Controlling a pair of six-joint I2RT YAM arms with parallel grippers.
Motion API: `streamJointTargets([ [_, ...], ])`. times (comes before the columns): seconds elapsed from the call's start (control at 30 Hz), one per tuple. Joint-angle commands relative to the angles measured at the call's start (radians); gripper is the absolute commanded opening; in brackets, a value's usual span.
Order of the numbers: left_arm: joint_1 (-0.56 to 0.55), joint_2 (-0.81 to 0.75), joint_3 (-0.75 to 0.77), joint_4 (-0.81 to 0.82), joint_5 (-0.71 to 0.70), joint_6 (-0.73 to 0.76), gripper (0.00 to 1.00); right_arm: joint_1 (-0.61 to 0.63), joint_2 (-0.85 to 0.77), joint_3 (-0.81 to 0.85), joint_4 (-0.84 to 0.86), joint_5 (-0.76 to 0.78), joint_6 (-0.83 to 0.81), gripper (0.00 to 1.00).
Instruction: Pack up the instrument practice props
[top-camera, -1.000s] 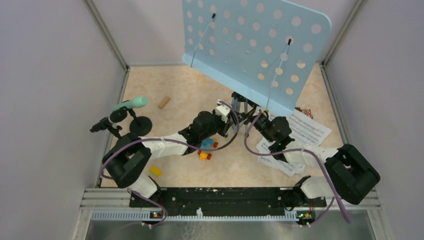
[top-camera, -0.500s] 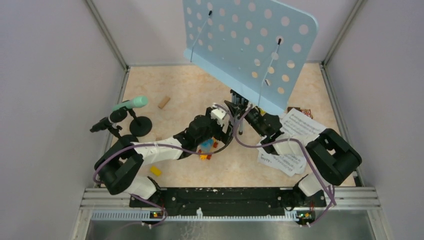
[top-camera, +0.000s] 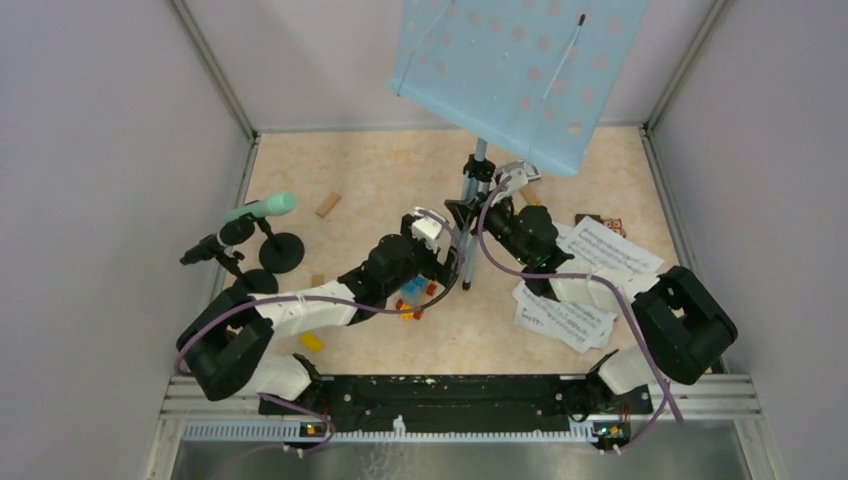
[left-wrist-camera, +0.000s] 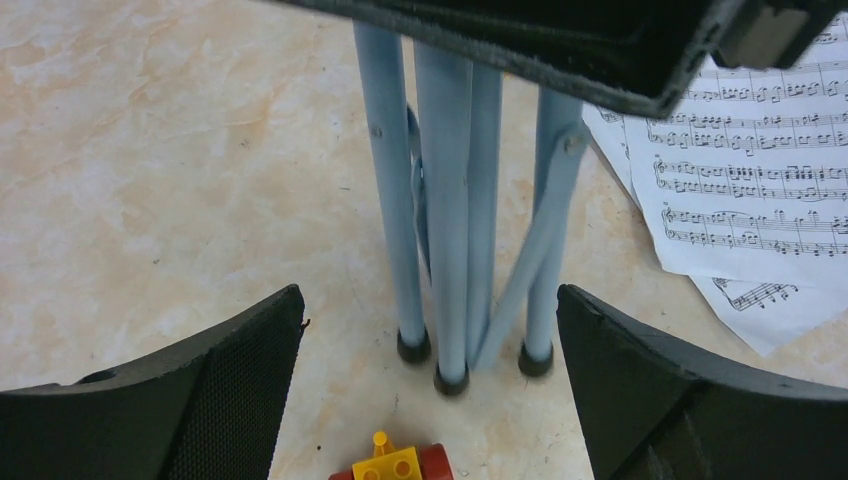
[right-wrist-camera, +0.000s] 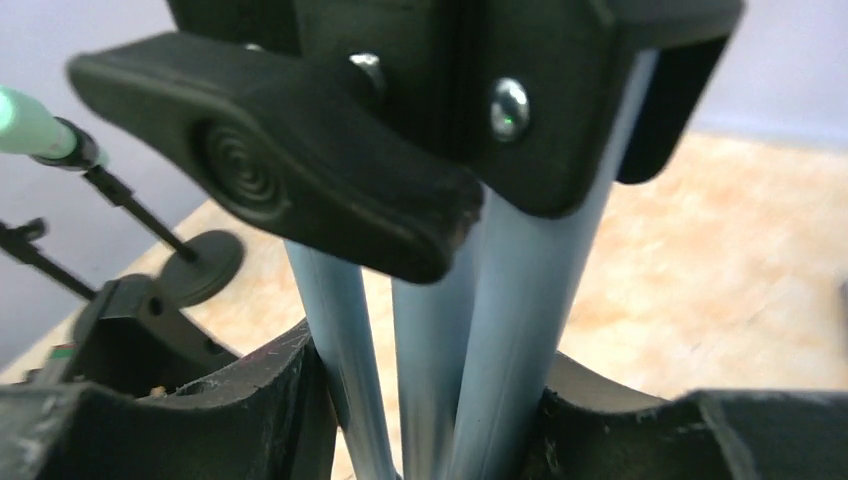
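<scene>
Nearest you, the toy bricks (top-camera: 415, 295) lie just under your left arm and the sheet-music pages (top-camera: 562, 320) lie beside your right. They hem the floor around the stand's feet, so there is little room to sweep low.

Your left gripper (left-wrist-camera: 430, 305) stands wide, its fingers either side of the folded tripod legs (left-wrist-camera: 447, 200) without touching them. Your right gripper (right-wrist-camera: 430, 410) is clamped higher on the same legs and, I judge, carries the stand alone.

Above it the tripod pole (top-camera: 479, 160) leans back, and the music desk (top-camera: 510, 70) tips toward the rear wall and runs out of the overhead view. That is likely your tightest edge.

The open floor is to the left, short of the microphones (top-camera: 262, 208) and mic holders (top-camera: 283, 250) by the left wall.
</scene>
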Motion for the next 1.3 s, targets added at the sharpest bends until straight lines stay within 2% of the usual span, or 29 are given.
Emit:
streamJointTargets([
  [0.0,0.001,0.044,0.054,0.056,0.019,-0.004,0.99,0.007,-0.1,0.129,0.007,-0.057,0.274,0.0],
  [0.2,0.001,0.095,0.056,0.07,0.041,-0.049,0.99,0.007,-0.102,0.226,-0.054,-0.183,0.316,0.0],
  [0.43,-0.012,0.114,-0.004,0.117,0.11,-0.201,0.81,0.007,-0.008,0.384,-0.108,-0.399,0.332,0.0],
  [0.63,-0.034,0.062,-0.058,0.08,0.038,-0.285,0.64,0.007,-0.022,0.279,-0.025,-0.302,0.388,0.0],
  [0.77,-0.035,0.046,-0.052,-0.011,0.022,-0.323,0.52,0.007,-0.038,0.197,-0.05,-0.218,0.39,0.0],
  [0.97,-0.061,0.06,-0.017,-0.146,0.025,-0.409,0.19,0.007,-0.037,0.103,-0.118,-0.17,0.352,0.0],
  [1.07,-0.095,0.073,-0.012,-0.177,-0.025,-0.472,0.17,0.007,-0.008,0.085,-0.178,-0.162,0.307,0.0],
  [1.27,-0.151,0.117,-0.009,-0.212,-0.094,-0.595,0.21,0.006,0.092,0.084,-0.261,-0.172,0.243,0.0],
])
